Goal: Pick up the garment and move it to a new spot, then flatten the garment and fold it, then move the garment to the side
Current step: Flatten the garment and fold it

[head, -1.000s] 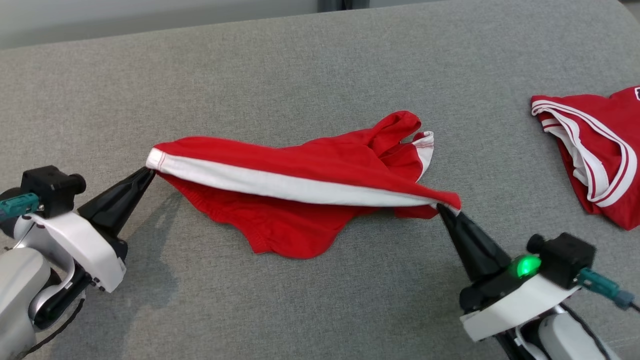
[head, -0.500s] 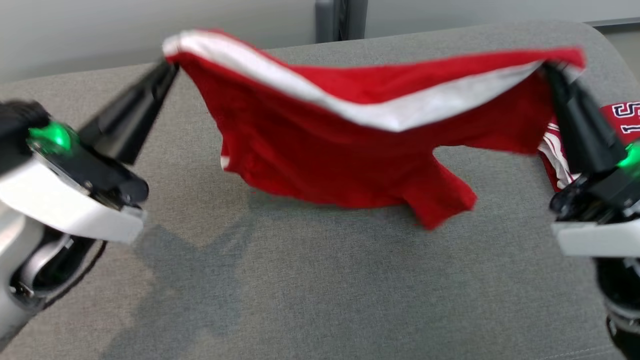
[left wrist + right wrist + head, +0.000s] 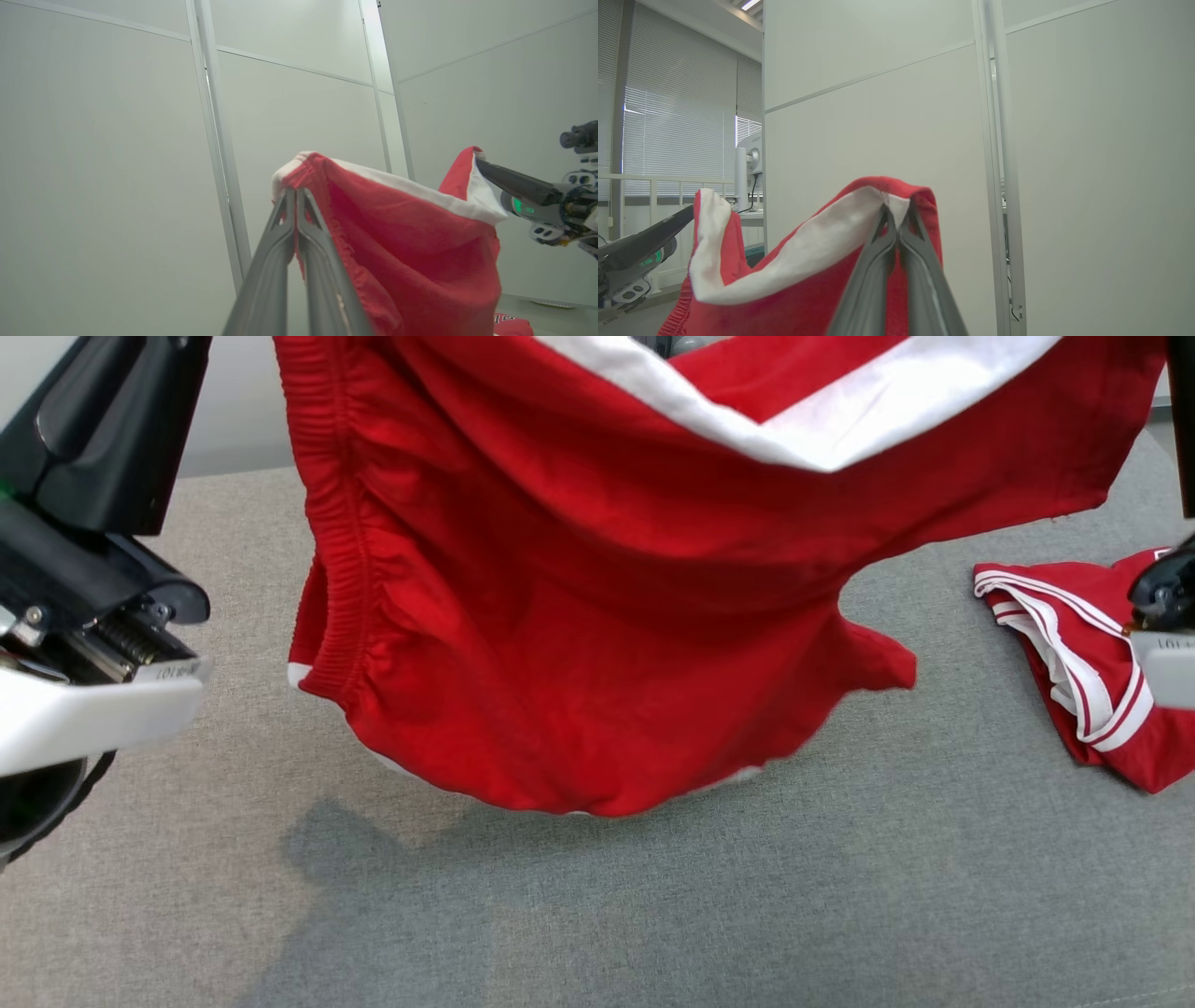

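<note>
The garment [image 3: 579, 616] is a pair of red shorts with a white side stripe. It hangs in the air above the grey cushioned surface [image 3: 597, 915], stretched between my two grippers, and its lower hem dangles just over the surface. In the left wrist view my left gripper [image 3: 295, 191] is shut on one top corner of the garment [image 3: 411, 252]. In the right wrist view my right gripper [image 3: 896, 210] is shut on the other top corner of the garment [image 3: 808, 280]. The left gripper's housing [image 3: 84, 569] sits at the head view's left edge.
A second red garment with white trim [image 3: 1074, 653] lies on the surface at the right, close under my right arm. Pale partition walls [image 3: 117, 163] stand behind. The grey surface in front of and to the left of the hanging garment is bare.
Both grippers rose and carried the garment up from the surface, where it lay stretched between them. It now hangs clear in the air. The head view has shifted too.
</note>
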Robot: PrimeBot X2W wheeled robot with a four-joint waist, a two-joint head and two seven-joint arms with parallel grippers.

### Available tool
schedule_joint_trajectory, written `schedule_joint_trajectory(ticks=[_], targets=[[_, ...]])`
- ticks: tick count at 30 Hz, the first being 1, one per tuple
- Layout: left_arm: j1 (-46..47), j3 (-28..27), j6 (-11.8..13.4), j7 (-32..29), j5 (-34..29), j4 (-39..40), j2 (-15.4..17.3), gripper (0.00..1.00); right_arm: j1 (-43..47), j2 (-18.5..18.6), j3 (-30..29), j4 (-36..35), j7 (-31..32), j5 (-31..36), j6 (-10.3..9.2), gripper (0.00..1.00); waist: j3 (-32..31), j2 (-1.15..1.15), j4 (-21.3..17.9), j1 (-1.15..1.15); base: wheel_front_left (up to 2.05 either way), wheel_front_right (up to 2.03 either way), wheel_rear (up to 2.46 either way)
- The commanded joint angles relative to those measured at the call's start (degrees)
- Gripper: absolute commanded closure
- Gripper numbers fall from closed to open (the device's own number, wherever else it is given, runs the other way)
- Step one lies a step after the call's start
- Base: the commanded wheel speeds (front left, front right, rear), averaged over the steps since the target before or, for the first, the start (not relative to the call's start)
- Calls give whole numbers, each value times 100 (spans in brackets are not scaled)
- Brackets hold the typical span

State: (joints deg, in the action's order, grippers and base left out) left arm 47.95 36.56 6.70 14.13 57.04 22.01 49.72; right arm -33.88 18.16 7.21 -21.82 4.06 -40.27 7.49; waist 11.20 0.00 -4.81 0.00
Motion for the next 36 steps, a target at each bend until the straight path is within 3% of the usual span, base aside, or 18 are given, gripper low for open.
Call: schedule_joint_trajectory(ticks=[1, 8, 15, 20, 29, 36], targets=[[121, -5, 17, -45, -10, -24, -9, 100, -101, -11, -23, 75, 39, 14, -1, 100, 11, 0, 1, 0, 0, 0, 0], [686, 186, -302, -368, 117, -778, -410, 100, -885, 64, 171, 1141, -31, 31, 0, 100, 287, 0, 11, 0, 0, 0, 0], [1994, 585, -896, -856, -75, -2908, -1274, 100, -2596, 58, 803, 3048, -417, -62, 0, 100, 835, 0, 121, 0, 0, 0, 0], [3057, 722, -1229, -811, -267, -4633, -1983, 100, -3891, -118, 1237, 4573, -1005, -61, -1, 100, 1083, 0, 182, 0, 0, 0, 0], [3979, 1002, -1417, -375, -239, -6732, -2731, 100, -5119, -717, 1814, 6831, -1640, -394, 0, 100, 1309, 0, 196, 0, 0, 0, 0], [3840, 1554, -1415, -168, -10, -6748, -2781, 100, -5099, -800, 2475, 7165, -1609, -776, 0, 100, 1645, 0, 276, 0, 0, 0, 0]])
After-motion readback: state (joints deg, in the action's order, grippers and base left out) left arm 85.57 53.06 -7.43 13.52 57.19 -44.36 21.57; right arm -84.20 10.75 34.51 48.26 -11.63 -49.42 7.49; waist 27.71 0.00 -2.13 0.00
